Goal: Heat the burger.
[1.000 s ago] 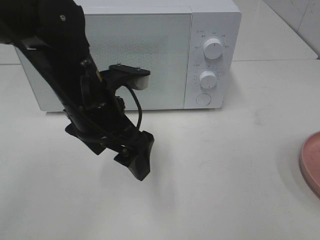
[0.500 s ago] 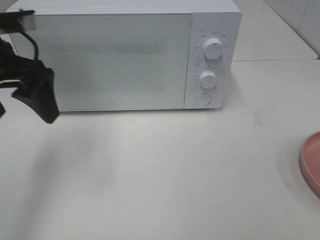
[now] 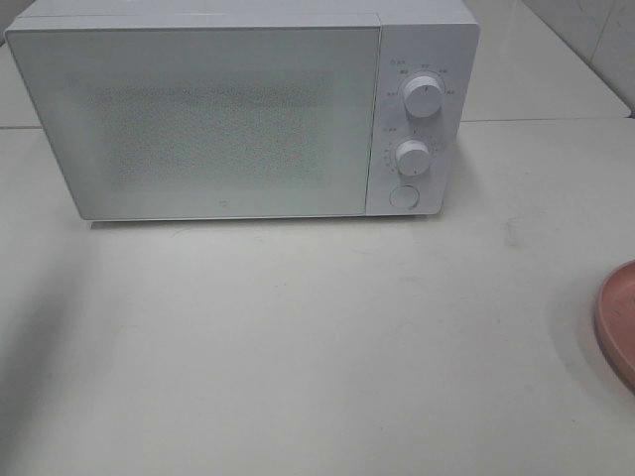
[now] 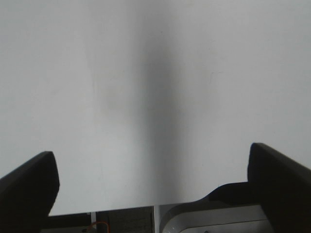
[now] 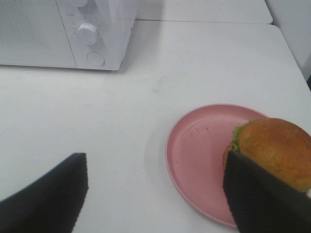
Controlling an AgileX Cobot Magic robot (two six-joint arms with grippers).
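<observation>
The burger (image 5: 272, 148) with its brown bun and green filling sits on the right part of a pink plate (image 5: 197, 155) in the right wrist view. In the high view only the plate's edge (image 3: 617, 322) shows at the right border; the burger is out of that view. The white microwave (image 3: 238, 109) stands at the back with its door shut. My right gripper (image 5: 155, 194) is open, its fingers spread wide above the table, one finger (image 5: 262, 201) overlapping the burger's near side. My left gripper (image 4: 155, 184) is open over bare white table. Neither arm shows in the high view.
The microwave has two knobs (image 3: 424, 97) and a round button (image 3: 403, 196) on its right panel. The white table (image 3: 327, 337) stretches in front of it. A tiled wall shows at the far right corner.
The left arm, which stood in front of the microwave door, has swung left and gone out of the high view. The microwave door stays shut.
</observation>
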